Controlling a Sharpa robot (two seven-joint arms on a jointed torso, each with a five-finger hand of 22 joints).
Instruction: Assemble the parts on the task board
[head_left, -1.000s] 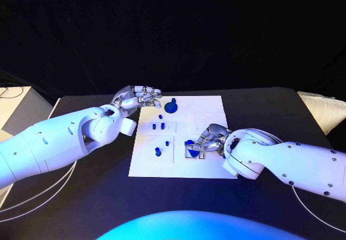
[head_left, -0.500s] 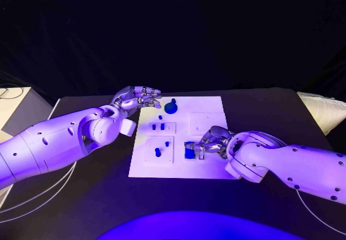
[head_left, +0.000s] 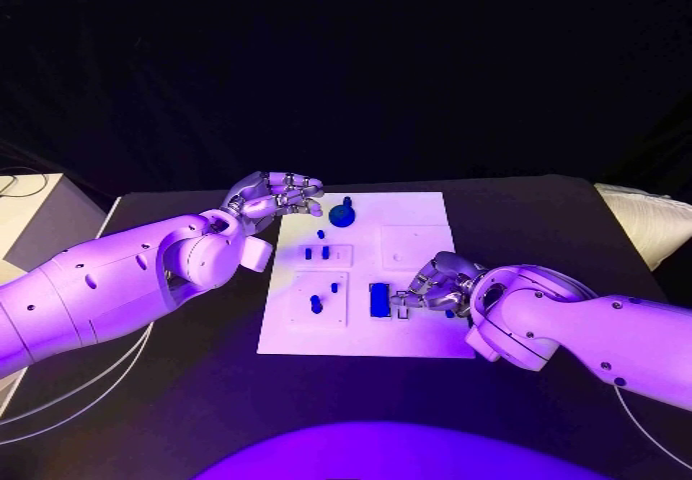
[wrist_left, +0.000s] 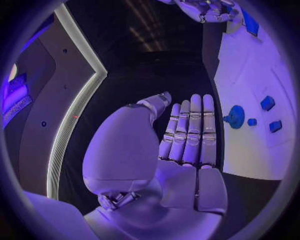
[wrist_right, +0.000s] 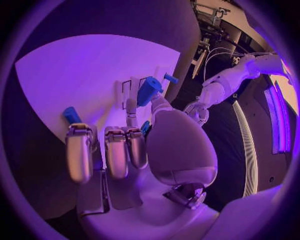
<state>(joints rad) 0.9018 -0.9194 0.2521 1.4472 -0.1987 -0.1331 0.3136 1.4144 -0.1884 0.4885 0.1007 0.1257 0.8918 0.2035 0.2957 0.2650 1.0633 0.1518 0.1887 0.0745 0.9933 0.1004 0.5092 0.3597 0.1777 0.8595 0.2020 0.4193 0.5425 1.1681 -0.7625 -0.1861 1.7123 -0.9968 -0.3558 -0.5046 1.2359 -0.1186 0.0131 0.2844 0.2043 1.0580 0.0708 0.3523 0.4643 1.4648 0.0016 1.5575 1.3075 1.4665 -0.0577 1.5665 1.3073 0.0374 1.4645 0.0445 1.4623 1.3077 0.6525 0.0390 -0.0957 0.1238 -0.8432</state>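
left hand (head_left: 274, 194) hovers empty, fingers apart, at the task board's (head_left: 418, 215) far corner; right hand (head_left: 437, 284) has drawn back off the blue part (head_left: 379, 299), now standing free in its slot, seemingly placed.

Violet light covers my whole scene. The board (head_left: 356, 275) is the brightest surface from my head camera; the table (head_left: 548, 220) and backdrop stay near black. My arms show soft highlights on their upper surfaces. Both wrist cameras bend straight edges strongly toward the circle's rim, which fades dark. My left hand (wrist_left: 181, 145) and right hand (wrist_right: 125, 150) look slightly soft up close.
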